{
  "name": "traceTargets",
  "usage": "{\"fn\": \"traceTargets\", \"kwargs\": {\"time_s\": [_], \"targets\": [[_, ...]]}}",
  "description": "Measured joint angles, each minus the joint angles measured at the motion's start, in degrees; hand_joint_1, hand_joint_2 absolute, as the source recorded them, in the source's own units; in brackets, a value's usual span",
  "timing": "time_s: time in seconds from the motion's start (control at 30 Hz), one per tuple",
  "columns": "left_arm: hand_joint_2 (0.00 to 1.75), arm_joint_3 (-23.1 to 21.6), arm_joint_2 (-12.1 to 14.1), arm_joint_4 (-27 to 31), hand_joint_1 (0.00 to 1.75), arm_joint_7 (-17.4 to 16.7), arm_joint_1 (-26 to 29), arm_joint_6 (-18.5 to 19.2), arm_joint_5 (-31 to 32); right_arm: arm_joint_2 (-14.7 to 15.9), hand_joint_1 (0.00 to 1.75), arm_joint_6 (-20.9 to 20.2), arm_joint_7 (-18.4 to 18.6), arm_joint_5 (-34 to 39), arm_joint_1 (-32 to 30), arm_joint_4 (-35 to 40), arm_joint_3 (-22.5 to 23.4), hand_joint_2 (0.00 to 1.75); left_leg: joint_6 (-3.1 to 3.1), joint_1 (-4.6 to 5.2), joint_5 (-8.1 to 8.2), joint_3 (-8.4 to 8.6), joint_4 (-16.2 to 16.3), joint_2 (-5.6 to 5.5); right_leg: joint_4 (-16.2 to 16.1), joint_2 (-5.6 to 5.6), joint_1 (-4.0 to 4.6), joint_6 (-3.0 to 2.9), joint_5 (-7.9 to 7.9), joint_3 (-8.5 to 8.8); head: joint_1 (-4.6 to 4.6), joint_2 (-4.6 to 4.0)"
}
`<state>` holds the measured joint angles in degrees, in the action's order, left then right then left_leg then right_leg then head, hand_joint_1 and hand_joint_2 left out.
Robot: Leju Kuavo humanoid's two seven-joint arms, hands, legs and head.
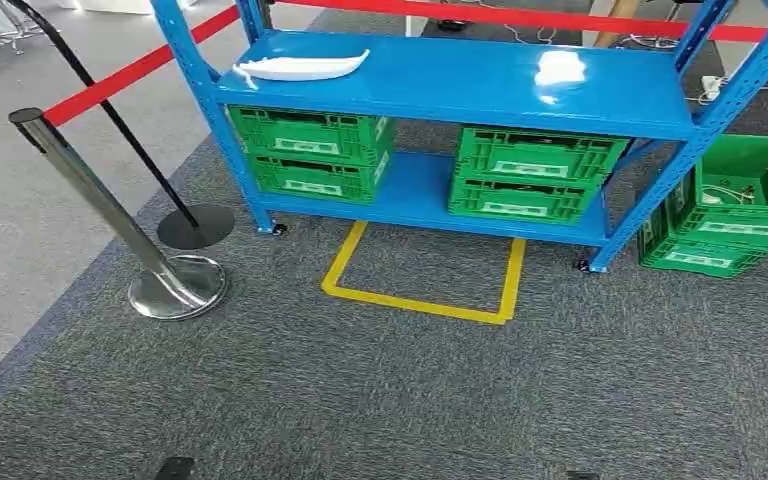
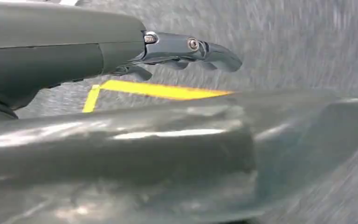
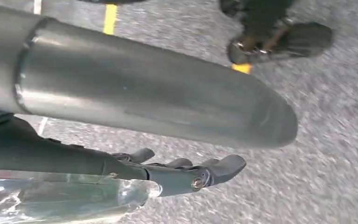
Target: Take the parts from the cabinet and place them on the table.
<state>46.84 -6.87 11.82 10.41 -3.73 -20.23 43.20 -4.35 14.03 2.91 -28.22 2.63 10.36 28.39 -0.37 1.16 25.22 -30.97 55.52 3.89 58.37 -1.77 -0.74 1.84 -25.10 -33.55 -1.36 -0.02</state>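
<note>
Both empty, left robot hand (image 2: 177, 56) fingers loosely spread, right robot hand (image 3: 186, 170) likewise, above carpet (image 1: 410, 390)

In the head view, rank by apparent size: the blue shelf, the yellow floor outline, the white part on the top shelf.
1. Blue shelf, largest.
2. Yellow floor outline.
3. White part, smallest, though it lies farther from the camera.

Both arms hang low. In the left wrist view the left hand (image 2: 182, 53) holds nothing — its thick thumb runs toward 3 o'clock and the darker fingers (image 2: 214, 55) curl loosely above it. The right hand (image 3: 186, 175) is likewise empty — thumb pointing to 3 o'clock, fingers (image 3: 226, 165) lightly bent, apart from it.
</note>
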Motion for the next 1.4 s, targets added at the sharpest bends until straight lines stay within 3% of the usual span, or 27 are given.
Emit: {"fn": "traceTargets", "kwargs": {"time_s": [0.1, 0.3, 0.4, 0.53, 0.63, 0.77, 0.9, 1.07, 1.4], "targets": [[0.00, 4.47, 1.73, 0.02, 0.00, 8.30, -0.08, -2.09, -4.21, 0.24, 0.00, 0.75, -4.48, 0.00, -0.29, 0.02, 1.09, 0.00, 0.00, 0.00, 0.00, 0.00, 0.00, 0.00, 0.00, 0.00, 0.01, 0.00, 0.00, -0.01, 0.02, 0.00], [0.00, 10.59, 4.53, 1.35, 0.00, 24.96, -0.92, -0.75, -9.04, 1.31, 0.00, 0.11, -10.87, -0.83, -0.54, 0.15, 2.41, 0.00, -0.02, 0.00, -0.03, 0.00, 0.00, 0.00, 0.00, -0.01, 0.01, 0.00, 0.00, -0.02, 0.00, 0.00], [0.00, 11.75, 5.05, 2.69, 0.00, 28.47, -2.01, -0.45, -9.90, 1.64, 0.00, -0.33, -12.18, -1.13, -0.54, 0.24, 2.58, 0.00, -0.01, 0.00, -0.03, 0.00, 0.00, 0.00, 0.00, 0.00, 0.00, -0.01, 0.02, 0.00, 0.00, 0.00], [0.00, 11.56, 4.53, 6.69, 0.00, 28.56, -2.73, 0.52, -13.14, 1.64, 0.00, -0.85, -12.44, -1.53, -0.53, 0.31, 3.04, 0.00, -0.01, 0.00, -0.03, 0.01, 0.00, 0.00, -0.01, 0.00, 0.01, 0.00, 0.07, -0.01, 0.00, 0.00], [0.00, 8.57, 3.61, 11.46, 0.00, 28.58, -2.61, 1.00, -16.60, 1.64, 0.00, -1.04, -11.07, -1.81, -0.53, 0.28, 3.37, 0.00, -0.01, 0.00, -0.03, 0.00, 0.01, 0.00, -0.01, -0.02, 0.00, 0.02, 0.07, -0.02, 0.02, 0.00], [0.00, 1.43, 1.66, 19.29, 0.00, 28.60, -1.30, 2.50, -21.79, 1.53, 0.00, -2.34, -9.23, -2.27, -0.53, 0.28, 3.67, 0.00, -0.01, -0.01, -0.03, -0.01, 0.01, 0.00, -0.01, 0.00, 0.02, 0.02, 0.07, -0.01, 0.02, 0.00], [0.00, -12.00, 0.22, 30.30, 0.00, 28.65, 1.54, 1.37, -28.79, 1.20, 0.00, -4.52, -7.24, -3.34, -0.58, 0.28, 3.89, 0.00, 0.02, 0.00, -0.05, -0.03, 0.02, -0.02, -0.03, -0.05, 0.01, 0.02, 0.08, -0.01, -0.02, 0.00], [0.00, -26.64, 0.27, 42.19, 0.00, 28.67, 3.37, 0.69, -31.75, 0.70, 0.00, -5.22, -6.67, -4.94, -0.55, 0.28, 3.89, 0.00, 0.03, 0.00, -0.07, -0.05, 0.03, -0.03, -0.03, -0.05, 0.01, 0.08, 0.15, 0.00, 0.00, 0.00], [0.00, -43.64, 2.65, 58.30, 0.00, 28.67, 4.42, -2.00, -32.45, 0.09, 0.00, -6.75, -5.51, -6.32, -0.43, 0.28, 3.89, 0.00, 0.05, 0.01, -0.10, -0.06, 0.04, -0.03, -0.03, -0.05, 0.01, 0.07, 0.18, -0.01, 0.00, 0.00]]}}
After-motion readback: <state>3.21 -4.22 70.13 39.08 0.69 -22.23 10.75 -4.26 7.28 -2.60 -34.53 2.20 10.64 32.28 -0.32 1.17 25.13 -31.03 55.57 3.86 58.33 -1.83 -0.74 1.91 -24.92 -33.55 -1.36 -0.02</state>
